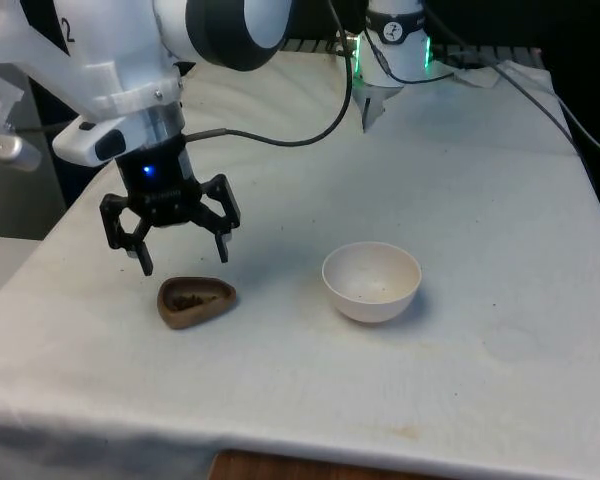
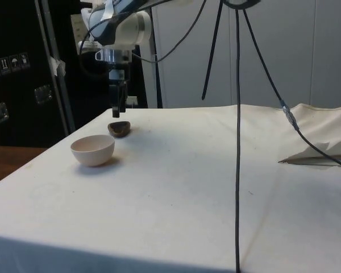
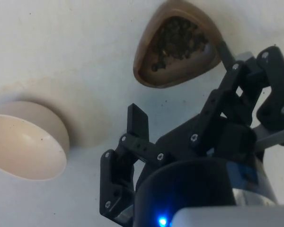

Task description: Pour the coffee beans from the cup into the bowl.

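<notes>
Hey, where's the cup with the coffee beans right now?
The brown cup sits on the white cloth at the front view's left, just under the open gripper and apart from the white bowl to its right.

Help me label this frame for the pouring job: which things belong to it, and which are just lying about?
Belongs to the job:
- brown cup holding coffee beans
- white bowl, apart from the cup
- gripper, open, above the cup

Just lying about:
- white cloth over the table
- black cable hanging in the side view
- folded cloth at the table's far side
</notes>
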You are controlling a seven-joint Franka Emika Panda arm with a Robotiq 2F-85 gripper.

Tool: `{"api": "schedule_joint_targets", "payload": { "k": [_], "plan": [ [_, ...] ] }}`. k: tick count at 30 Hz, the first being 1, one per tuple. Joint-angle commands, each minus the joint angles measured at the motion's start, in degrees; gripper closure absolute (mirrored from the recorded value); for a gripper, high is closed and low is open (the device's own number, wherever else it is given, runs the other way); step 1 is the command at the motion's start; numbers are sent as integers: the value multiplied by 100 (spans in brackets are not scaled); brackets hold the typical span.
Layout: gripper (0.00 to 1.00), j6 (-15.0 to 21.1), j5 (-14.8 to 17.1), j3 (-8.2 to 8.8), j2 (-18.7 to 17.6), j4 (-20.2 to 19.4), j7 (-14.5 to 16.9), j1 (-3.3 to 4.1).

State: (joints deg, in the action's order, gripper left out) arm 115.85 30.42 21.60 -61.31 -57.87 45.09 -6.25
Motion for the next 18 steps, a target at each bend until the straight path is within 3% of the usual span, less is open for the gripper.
{"api": "schedule_joint_targets", "payload": {
  "k": [1, 2, 3, 14, 18],
  "plan": [
    [0, -69, -23, 0, -120, 178, -74, -6],
    [0, 6, 0, 0, -17, 17, 0, 0],
    [0, -57, -23, 0, -132, 189, -74, -6],
    [0, 92, -40, 29, -264, 298, -40, 34],
    [0, 126, -34, 23, -309, 327, 29, 6]
  ]
}}
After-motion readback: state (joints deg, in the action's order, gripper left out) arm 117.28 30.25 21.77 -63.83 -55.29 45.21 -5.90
